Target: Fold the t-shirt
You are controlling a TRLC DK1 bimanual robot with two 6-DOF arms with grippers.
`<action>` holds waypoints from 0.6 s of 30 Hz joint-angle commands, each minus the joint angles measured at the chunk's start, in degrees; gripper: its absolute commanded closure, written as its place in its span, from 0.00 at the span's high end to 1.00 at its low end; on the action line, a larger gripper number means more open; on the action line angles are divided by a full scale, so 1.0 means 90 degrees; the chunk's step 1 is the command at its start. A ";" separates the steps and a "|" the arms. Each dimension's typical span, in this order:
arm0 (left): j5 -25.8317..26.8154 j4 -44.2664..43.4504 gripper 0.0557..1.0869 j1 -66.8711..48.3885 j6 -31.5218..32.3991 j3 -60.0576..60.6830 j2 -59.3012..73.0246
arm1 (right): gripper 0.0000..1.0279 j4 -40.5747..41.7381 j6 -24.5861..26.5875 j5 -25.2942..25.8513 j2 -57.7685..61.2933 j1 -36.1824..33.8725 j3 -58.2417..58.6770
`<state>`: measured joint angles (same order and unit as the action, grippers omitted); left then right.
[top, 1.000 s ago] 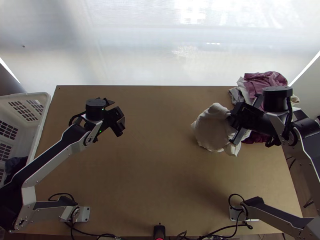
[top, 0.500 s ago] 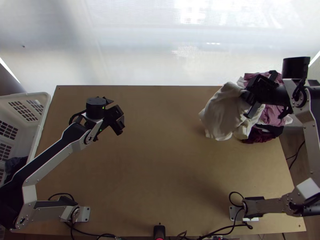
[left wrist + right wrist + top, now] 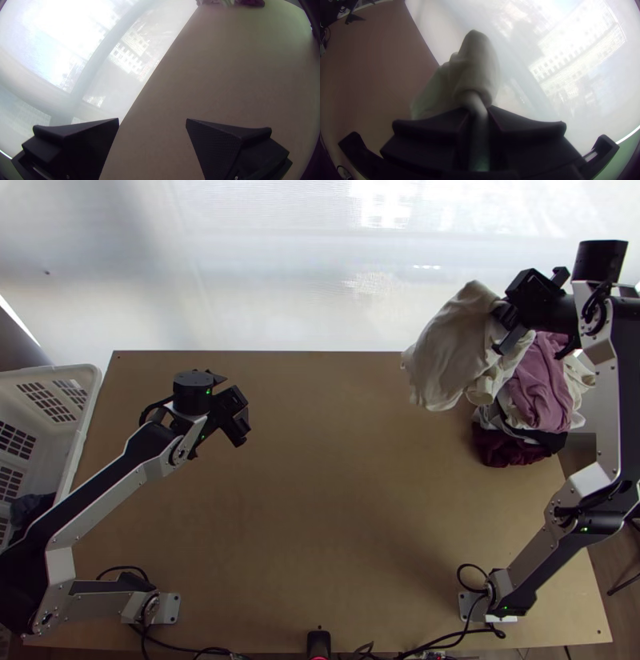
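Jaws of my right gripper (image 3: 504,326) are pinched on a bit of the cream cloth (image 3: 454,352), likely the t-shirt. Top view: I have just pulled it toward the top of the frame, and now it hangs bunched in the upper right, by the far edge of the table (image 3: 320,492). More of the clothes pile (image 3: 542,390) shows at the right now. My left gripper (image 3: 243,417) has hardly moved, over at the left. Left wrist view: it is wide open, with nothing in it. Right wrist view: a thin strip of cloth is squeezed in my grip, and the rest puffs out above. Nothing is folded yet; I think it must be spread flat first.
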<state>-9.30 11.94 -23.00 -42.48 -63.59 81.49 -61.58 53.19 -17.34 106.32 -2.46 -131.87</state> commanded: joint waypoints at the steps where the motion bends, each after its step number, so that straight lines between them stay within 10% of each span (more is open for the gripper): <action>1: -0.0031 0.0108 0.95 0.0066 -0.0016 -0.0092 -0.0022 | 0.03 0.0671 -0.0334 0.0277 0.0716 -0.0186 -0.0504; 18: -0.0070 0.0167 0.95 0.0037 0.0023 0.0054 -0.0119 | 0.03 0.1676 -0.2043 0.1488 0.1321 -0.2100 -0.0259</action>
<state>-9.78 13.23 -22.61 -42.46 -63.83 80.79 -46.65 40.69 -6.92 117.86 -13.96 -135.59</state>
